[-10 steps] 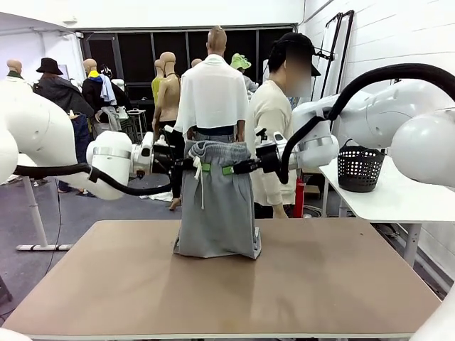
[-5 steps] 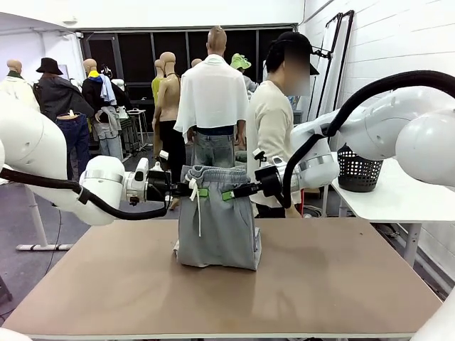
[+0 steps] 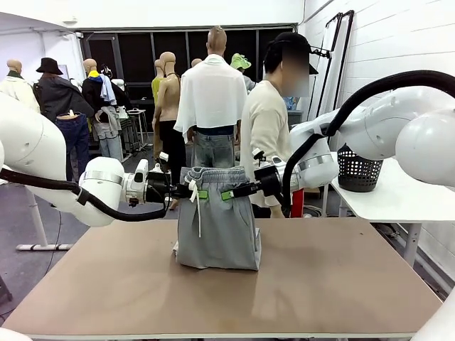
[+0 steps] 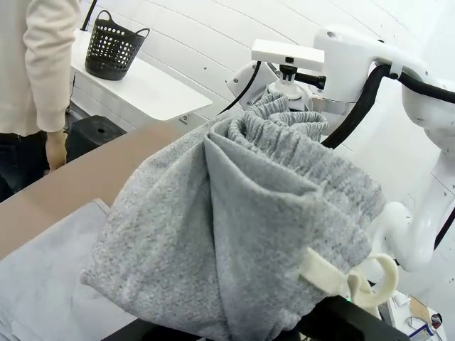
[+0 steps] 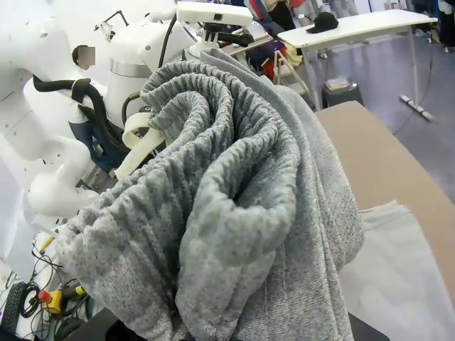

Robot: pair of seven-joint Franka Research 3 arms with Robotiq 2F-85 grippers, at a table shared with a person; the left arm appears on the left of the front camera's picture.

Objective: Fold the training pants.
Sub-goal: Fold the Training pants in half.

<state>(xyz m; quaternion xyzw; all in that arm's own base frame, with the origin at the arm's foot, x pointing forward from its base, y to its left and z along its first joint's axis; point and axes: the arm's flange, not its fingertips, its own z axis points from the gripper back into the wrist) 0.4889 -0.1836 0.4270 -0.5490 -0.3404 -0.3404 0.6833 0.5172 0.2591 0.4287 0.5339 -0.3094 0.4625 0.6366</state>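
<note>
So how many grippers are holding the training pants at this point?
2. The left gripper grips the waistband of the training pants at its left end by the white drawstring; the right gripper grips the right end. The fingers are mostly hidden in fabric.

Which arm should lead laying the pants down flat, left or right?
Neither clearly. The left hand and the right hand pinch the waistband of the pants at the same height, hems bunched on the table. Probably lower both together.

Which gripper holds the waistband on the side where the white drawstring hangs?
The left gripper: the white drawstring of the light-grey jersey training pants dangles beside it, away from the right gripper.
</note>
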